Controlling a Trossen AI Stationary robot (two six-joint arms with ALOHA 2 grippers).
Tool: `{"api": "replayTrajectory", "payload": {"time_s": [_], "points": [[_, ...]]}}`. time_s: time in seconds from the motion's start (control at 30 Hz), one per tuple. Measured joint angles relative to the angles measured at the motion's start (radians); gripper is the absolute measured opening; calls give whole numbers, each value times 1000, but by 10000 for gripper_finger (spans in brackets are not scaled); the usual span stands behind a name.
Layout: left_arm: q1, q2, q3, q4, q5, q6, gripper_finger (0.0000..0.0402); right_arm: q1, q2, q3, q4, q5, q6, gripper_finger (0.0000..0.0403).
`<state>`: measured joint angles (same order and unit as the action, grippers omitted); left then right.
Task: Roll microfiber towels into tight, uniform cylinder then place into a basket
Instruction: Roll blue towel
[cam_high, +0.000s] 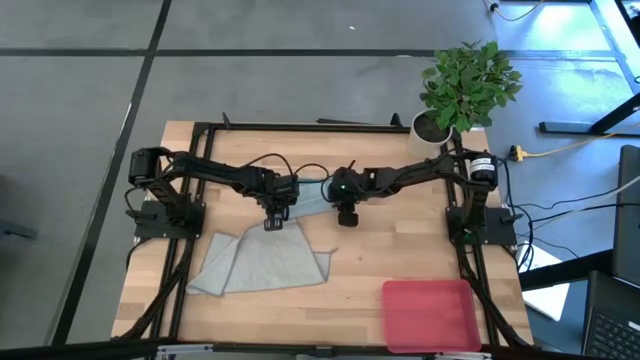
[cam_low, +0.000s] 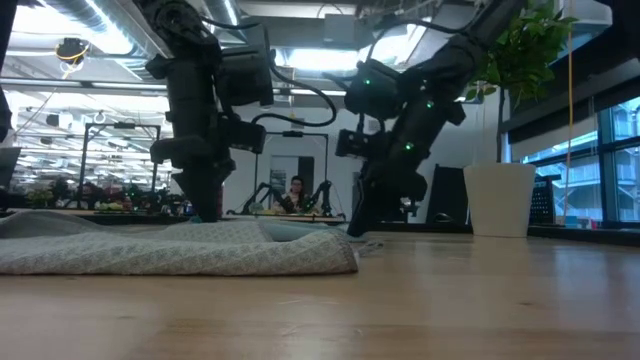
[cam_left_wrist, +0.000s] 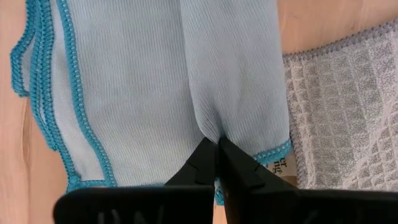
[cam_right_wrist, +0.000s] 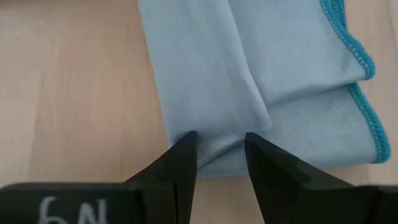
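A light teal-blue microfiber towel (cam_high: 312, 192) with a darker blue hem lies on the table between my two grippers. The larger pale grey-green towel (cam_high: 265, 262) lies rumpled just nearer the front edge, and its far edge meets the blue towel. My left gripper (cam_high: 274, 222) is shut on the blue towel's left end. My right gripper (cam_high: 347, 216) is down at the towel's right end and open, its fingers either side of a raised ridge (cam_right_wrist: 249, 112) of cloth. The pink basket (cam_high: 430, 315) sits at the front right, apart from both arms. My left gripper pinches a raised fold (cam_left_wrist: 211, 127) of the blue towel between its two fingertips, close to the hemmed edge with the white tag (cam_left_wrist: 281, 165). The fingers come steeply from above. The cloth puckers toward them while the rest lies on the table. Whether my right gripper's fingertips (cam_right_wrist: 186, 152) touch the towel's end, I cannot tell.
A potted plant (cam_high: 465, 85) stands at the table's far right corner. Bare wood lies to the right of the towels, between them and the basket. The dark frame rails (cam_high: 300, 127) run along the far edge and both sides.
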<state>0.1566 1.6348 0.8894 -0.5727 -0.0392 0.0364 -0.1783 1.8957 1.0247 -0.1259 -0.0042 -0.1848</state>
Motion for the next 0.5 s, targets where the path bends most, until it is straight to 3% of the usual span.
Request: {"api": "replayTrajectory", "payload": {"time_s": [0.2, 0.5], "points": [[0, 0, 0, 9, -4, -6, 7, -2, 0, -3, 7, -1, 23, 138], [0, -1, 0, 14, -19, -6, 71, -2, 0, -4, 10, -1, 24, 138]]}}
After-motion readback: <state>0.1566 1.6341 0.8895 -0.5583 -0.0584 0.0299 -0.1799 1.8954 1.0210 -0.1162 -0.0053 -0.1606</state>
